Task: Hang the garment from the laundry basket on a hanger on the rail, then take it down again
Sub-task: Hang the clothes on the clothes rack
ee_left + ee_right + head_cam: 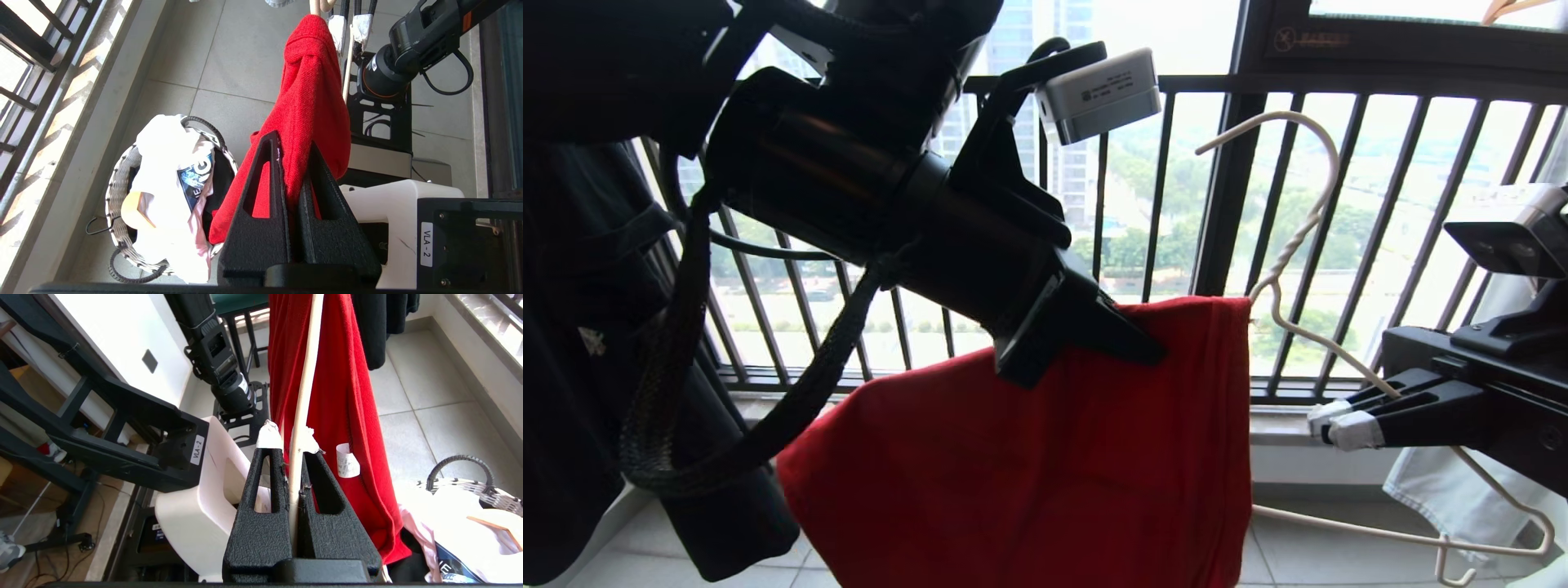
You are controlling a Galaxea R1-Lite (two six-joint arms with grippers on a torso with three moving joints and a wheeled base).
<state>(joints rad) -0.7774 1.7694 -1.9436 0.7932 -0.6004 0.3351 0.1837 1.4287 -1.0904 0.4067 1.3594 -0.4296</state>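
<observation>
Left gripper (1131, 343): we reach across, angled down, fingers clamped on the red T-shirt (1045, 457) hanging above the laundry basket (118, 192). Right gripper (1331, 420): level, fingers clamped on the hanger (1307, 237).

Pinching the red garment (1054, 441) at its top edge with the left gripper (1152, 351), centre frame; clamping the cream hanger (1307, 245) at three o'clock with the right gripper (1331, 425); railing (1233, 188) behind.

home balcony | dark railing (1339, 245) | tiled floor (245, 61) | laundry basket (116, 192)
</observation>
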